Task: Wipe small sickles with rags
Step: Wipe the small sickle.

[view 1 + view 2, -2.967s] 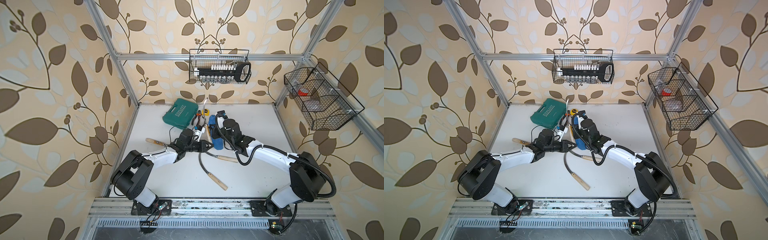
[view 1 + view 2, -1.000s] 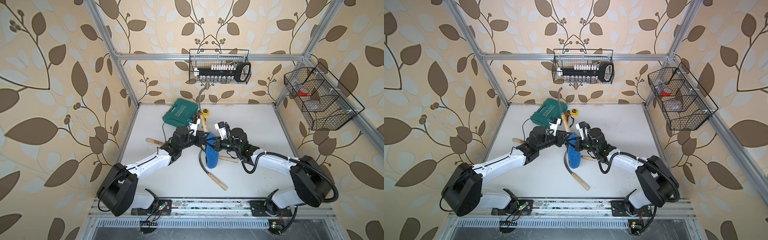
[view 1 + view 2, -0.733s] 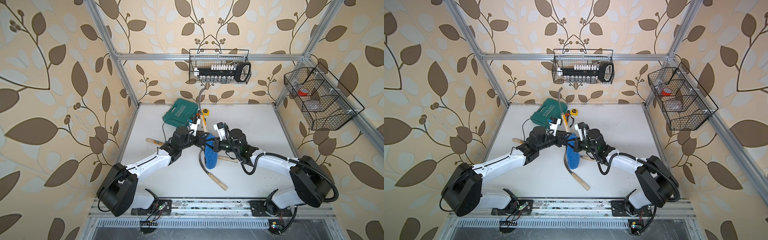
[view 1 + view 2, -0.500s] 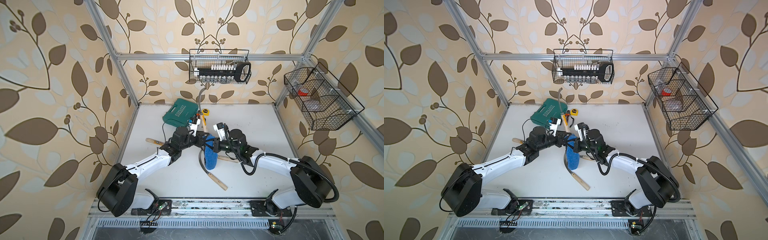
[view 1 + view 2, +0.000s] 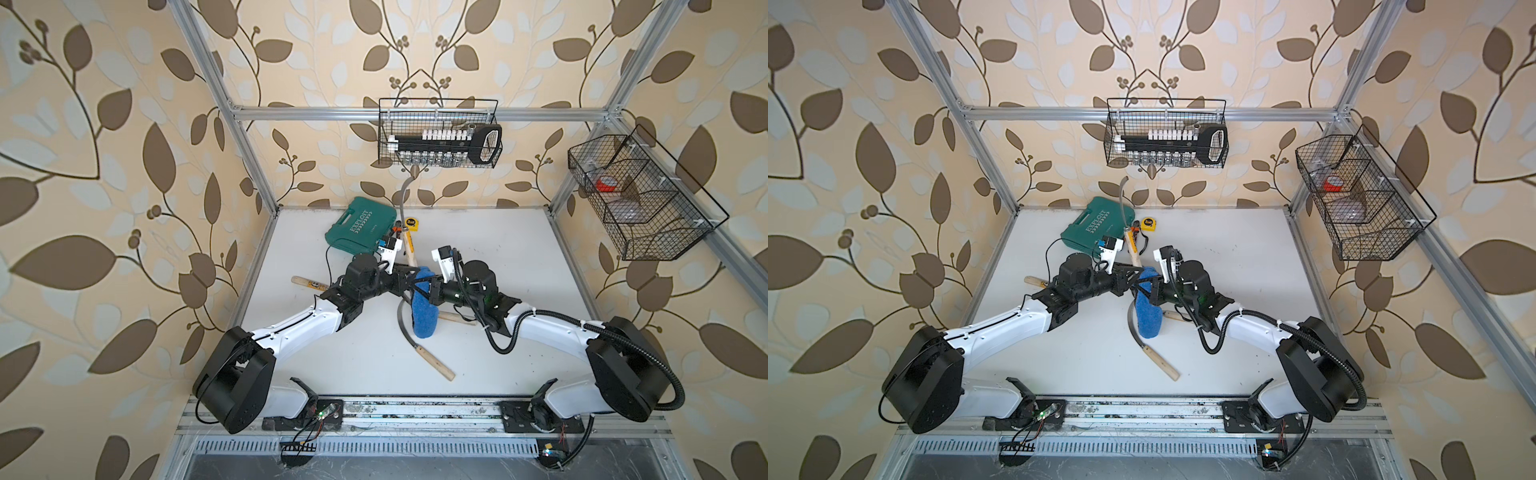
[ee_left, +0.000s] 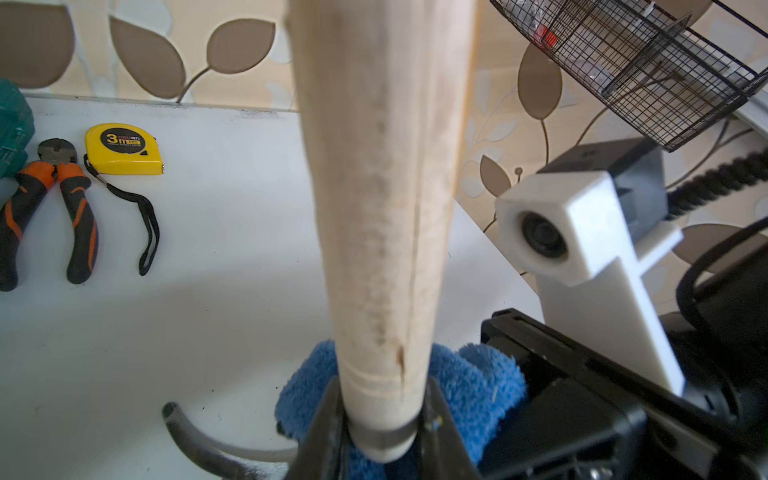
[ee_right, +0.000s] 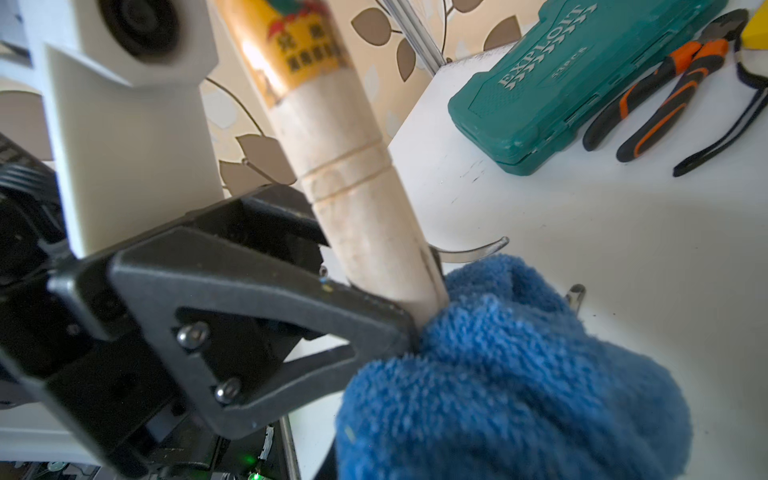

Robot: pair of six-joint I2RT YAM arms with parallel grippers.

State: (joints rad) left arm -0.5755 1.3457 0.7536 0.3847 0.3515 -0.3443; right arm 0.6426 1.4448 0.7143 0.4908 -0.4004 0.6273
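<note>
Blue rag [image 5: 424, 309] now hangs from the right tool [image 5: 428, 286] gripping it, pressed to the handle butt of the sickle [image 5: 410, 255] that the left tool [image 5: 408, 277] clamps and has lifted upright off the middle of the surface [image 5: 498, 257], so wiping's just starting, I reckon.

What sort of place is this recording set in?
Probably a mock tool-shed booth: leaf-wallpapered walls on an aluminium frame around a white table, a wire basket holding a socket set, plus pliers and a tape measure.

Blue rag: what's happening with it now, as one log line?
left gripper: shut on sickle handle | right gripper: holds blue rag | rag: against handle end
</note>
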